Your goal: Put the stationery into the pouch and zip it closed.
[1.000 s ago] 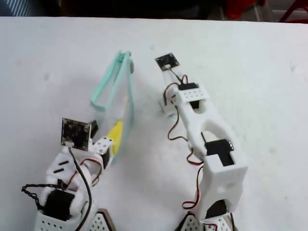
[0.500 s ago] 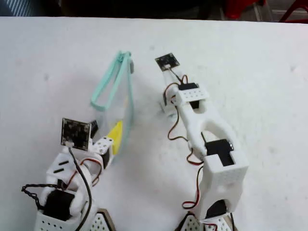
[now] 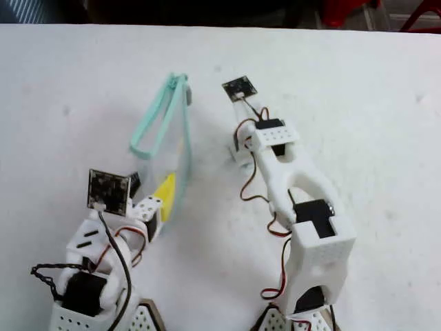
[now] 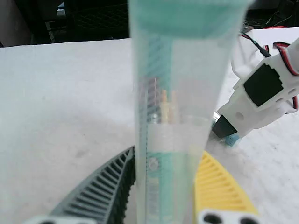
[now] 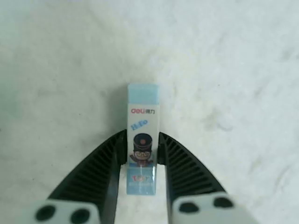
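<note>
A clear pouch with teal trim point(image 3: 167, 131) stands on edge on the white table point(image 3: 358, 89), its mouth open at the far end. My left gripper point(image 3: 164, 200) is shut on the pouch's near end. In the left wrist view the pouch point(image 4: 177, 93) sits between the grey and yellow fingers point(image 4: 219, 191), with pens showing inside it. My right gripper point(image 5: 142, 136) points down at the table and is shut on a light blue eraser point(image 5: 143, 105). In the high view the right gripper point(image 3: 240, 152) stands just right of the pouch. The eraser point(image 4: 232, 139) also shows past the pouch.
The right arm's white body point(image 3: 303, 207) stretches from the near edge toward the table's middle. The left arm's base point(image 3: 89, 289) fills the near left corner. Bare table lies to the far left and far right.
The pouch has kept still in the left gripper. Both arms hold their places.
</note>
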